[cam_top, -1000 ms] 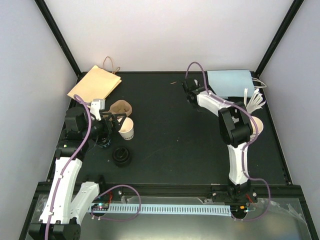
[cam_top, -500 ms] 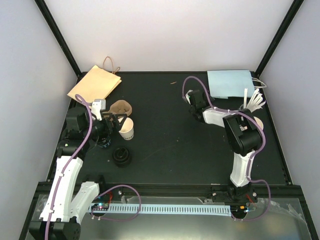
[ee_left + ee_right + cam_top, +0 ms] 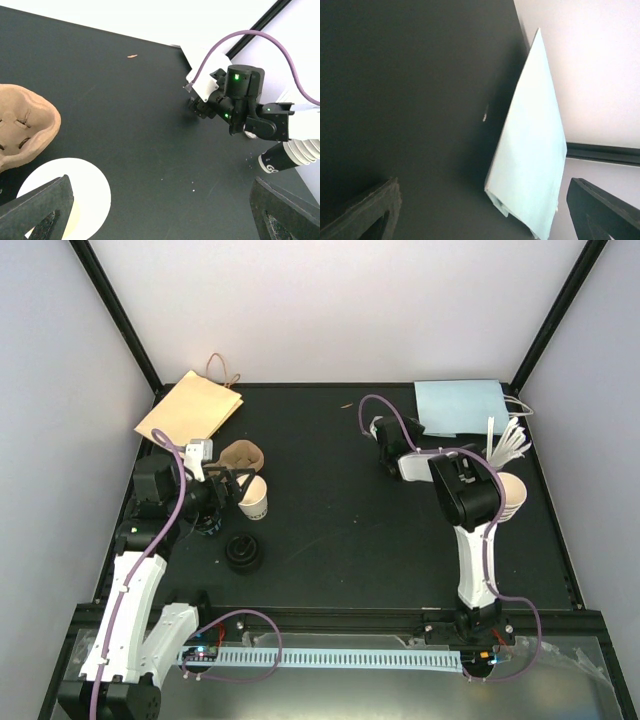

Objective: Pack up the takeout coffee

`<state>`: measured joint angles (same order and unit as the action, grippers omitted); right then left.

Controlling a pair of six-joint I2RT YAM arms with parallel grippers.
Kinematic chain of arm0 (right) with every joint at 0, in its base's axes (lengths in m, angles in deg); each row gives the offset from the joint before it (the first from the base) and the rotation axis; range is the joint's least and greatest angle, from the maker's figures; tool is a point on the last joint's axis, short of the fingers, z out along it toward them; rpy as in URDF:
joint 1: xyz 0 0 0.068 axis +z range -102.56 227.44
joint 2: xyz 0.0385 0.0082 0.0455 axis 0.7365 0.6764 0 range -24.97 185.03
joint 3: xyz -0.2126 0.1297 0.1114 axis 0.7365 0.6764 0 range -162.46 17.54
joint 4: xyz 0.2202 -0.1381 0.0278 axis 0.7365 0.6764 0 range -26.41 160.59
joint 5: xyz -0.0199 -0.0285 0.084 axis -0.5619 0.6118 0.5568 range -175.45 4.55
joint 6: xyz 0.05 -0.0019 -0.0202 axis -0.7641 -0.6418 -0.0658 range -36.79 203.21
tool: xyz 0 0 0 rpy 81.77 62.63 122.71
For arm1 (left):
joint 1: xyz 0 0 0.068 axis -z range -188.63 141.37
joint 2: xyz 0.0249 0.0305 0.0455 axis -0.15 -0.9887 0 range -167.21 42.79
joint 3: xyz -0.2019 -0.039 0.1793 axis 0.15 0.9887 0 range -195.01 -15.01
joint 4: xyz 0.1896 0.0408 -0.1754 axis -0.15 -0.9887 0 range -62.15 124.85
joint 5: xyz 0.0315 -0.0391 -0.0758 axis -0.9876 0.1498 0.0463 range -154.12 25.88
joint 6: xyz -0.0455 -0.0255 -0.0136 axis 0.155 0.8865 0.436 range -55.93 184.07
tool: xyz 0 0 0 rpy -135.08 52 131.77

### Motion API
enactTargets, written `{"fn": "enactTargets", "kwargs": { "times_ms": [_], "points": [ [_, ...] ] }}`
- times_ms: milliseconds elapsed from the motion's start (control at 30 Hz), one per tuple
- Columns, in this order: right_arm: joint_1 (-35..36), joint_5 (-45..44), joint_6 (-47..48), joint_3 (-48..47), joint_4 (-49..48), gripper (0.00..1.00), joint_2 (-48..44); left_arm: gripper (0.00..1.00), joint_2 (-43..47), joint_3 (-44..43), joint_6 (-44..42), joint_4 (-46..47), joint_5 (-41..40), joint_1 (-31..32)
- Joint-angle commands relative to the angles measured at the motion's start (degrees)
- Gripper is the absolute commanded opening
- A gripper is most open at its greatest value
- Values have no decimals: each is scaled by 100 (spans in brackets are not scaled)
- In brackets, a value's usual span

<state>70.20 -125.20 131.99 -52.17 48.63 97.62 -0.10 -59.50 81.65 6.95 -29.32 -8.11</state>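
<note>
trainee: jaws of the left gripper (image 3: pixel 160 200) stand spread as wide as they go, with nothing between them. drop now?

mentor: not yet. in the wrist view the takeout coffee (image 3: pixel 70 187) shows close by one finger (image 3: pixel 30 205), not midway. i'd slide across until the cup is centred, then lower and close softly on the wall under the rim. paper like that likely dents.

trainee: where exactly is it?

mentor: upright on the table (image 3: pixel 130 110), under that gripper, just beside the brown pulp carrier (image 3: pixel 22 125). it's small, white and tapered, cream inside. its mouth looks open, with no black lid on it that i can see. loose black lids (image 3: pixel 243 552) lie near.

trainee: and the right gripper (image 3: pixel 482 200)?

mentor: spread too, and empty, over by the pale blue bag (image 3: pixel 530 150), well apart from the cup.
</note>
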Motion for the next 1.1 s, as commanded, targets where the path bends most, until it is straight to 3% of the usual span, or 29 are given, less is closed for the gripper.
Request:
{"fn": "enactTargets", "kwargs": {
  "times_ms": [0,200,600,733,967,1067],
  "points": [
    [-141,-454,227,-369,-67,93,463,99,-26,-33,7,197,119,37],
    [-332,-487,-2,-1060,686,93,827,99,-65,-24,17,203,93,32],
    [-638,-1465,-517,-1961,1406,89,1480,99,-188,-64,30,204,83,36],
    [-698,-1667,-864,-2254,1741,66,1646,99,-176,-64,14,169,84,37],
    [-697,-1832,-1041,-2287,1627,7,1448,99,-124,-51,-2,102,18,36],
    [-682,-1917,-1045,-2075,1413,1,1045,99,-99,-63,13,69,15,37]
  ]
}}
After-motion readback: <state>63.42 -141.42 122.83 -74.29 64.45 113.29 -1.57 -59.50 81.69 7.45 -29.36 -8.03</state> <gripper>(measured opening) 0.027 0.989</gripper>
